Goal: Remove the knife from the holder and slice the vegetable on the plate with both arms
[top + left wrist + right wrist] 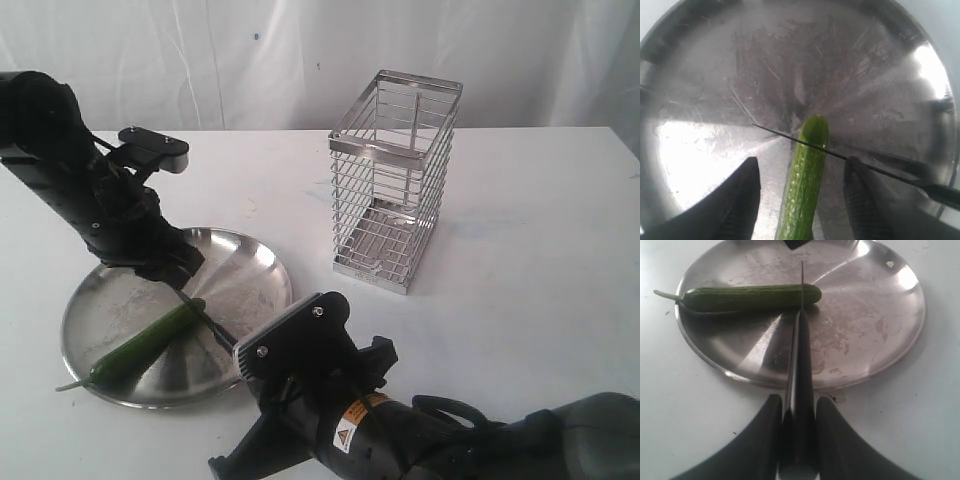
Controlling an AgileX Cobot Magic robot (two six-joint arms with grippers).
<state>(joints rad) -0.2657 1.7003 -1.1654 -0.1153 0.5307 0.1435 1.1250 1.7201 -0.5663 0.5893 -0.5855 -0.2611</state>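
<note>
The green vegetable (145, 345) lies on the steel plate (240, 270), stem toward the plate's near-left rim. My right gripper (799, 402) is shut on the knife's black handle (801, 355). The thin blade (780, 134) rests across the vegetable (802, 190) close to its blunt end, at right angles to it. My left gripper (802, 160) is open and hovers above the vegetable and the blade, with its fingers (742, 200) apart from the skin. The wire holder (395, 180) stands empty at the back right of the plate.
The white table (540, 250) stretches to the right of the holder. My right arm's body (430, 440) lies low along the table's near edge. A white cloth backdrop closes off the far side.
</note>
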